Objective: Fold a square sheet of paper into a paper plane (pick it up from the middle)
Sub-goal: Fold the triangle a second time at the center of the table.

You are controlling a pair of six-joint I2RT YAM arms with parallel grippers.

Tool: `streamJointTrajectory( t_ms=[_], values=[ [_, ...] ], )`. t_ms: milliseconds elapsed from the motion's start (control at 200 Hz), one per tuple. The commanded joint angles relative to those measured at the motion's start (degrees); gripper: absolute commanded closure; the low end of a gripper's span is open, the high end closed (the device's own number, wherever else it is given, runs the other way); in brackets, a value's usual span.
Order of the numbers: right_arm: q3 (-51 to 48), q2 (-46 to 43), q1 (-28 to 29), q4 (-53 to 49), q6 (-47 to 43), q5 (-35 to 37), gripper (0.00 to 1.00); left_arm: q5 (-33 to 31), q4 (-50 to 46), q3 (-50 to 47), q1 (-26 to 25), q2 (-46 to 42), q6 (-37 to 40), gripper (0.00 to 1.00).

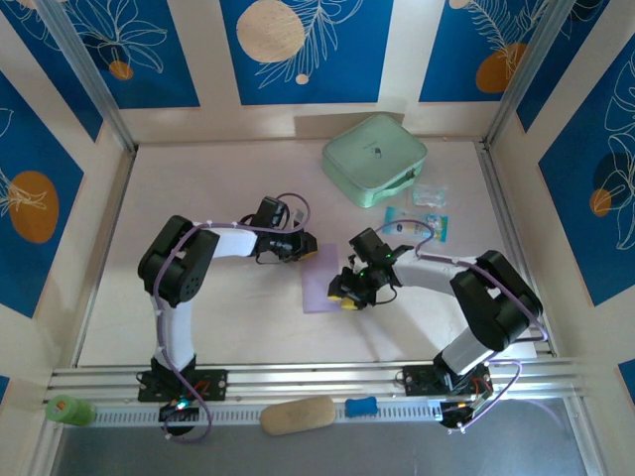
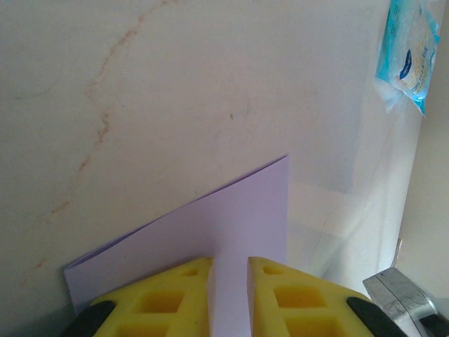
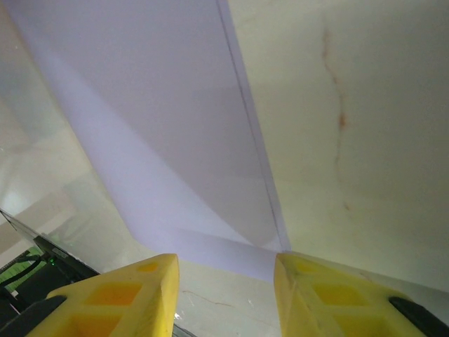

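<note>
Facing the folded lavender-purple paper sheet, my left pincer stands narrowly parted, my right pincer wider open.

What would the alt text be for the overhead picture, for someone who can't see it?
Two robot arms reach inward over a pale table to a lavender paper sheet lying between them, the left fingers at its far edge and the right fingers at its right edge. Farther back lie a mint-green case and small blue packets.
</note>
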Motion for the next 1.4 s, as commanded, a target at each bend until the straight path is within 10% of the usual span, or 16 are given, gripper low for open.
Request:
streamJointTrajectory(
  t_ms=[0,1395],
  values=[
    [-1.33,-1.58,0.24,-2.54,1.08,0.51,0.60,-1.52,-5.74,-2.12,-0.04,0.82,-0.36,0.80],
    [2.27,-0.12,1.85,1.53,-0.24,-0.87,0.61,-1.53,-5.66,-2.10,-0.25,1.16,-0.53,0.80]
  ],
)
